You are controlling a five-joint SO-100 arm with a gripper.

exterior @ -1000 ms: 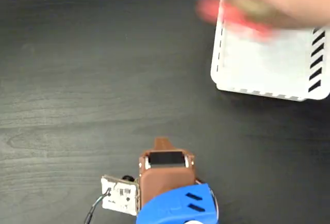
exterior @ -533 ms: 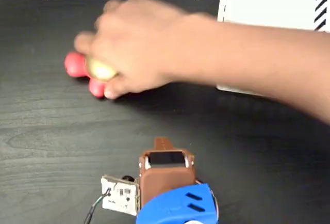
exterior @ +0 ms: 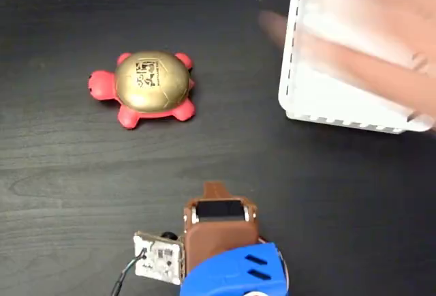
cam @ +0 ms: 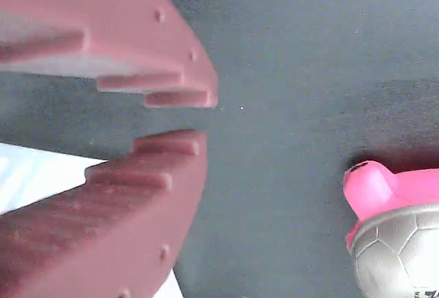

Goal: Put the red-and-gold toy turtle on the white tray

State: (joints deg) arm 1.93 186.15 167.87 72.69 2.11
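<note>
A person's hand (exterior: pixel 368 64), blurred, is now pulling back over the white tray (exterior: pixel 289 101), having left the red-and-gold toy turtle (exterior: pixel 144 86) upright on the table's left half, well apart from the tray. The gripper (cam: pixel 185 121) hangs empty, jaws slightly parted; pickup can begin.

The turtle (exterior: pixel 150 87) shell's black mark is unreadable.

Blurred hand (exterior: pixel 361 57) hides white tray (exterior: pixel 294 98) floor; turtle (cam: pixel 398 243) cut off in wrist view.
</note>
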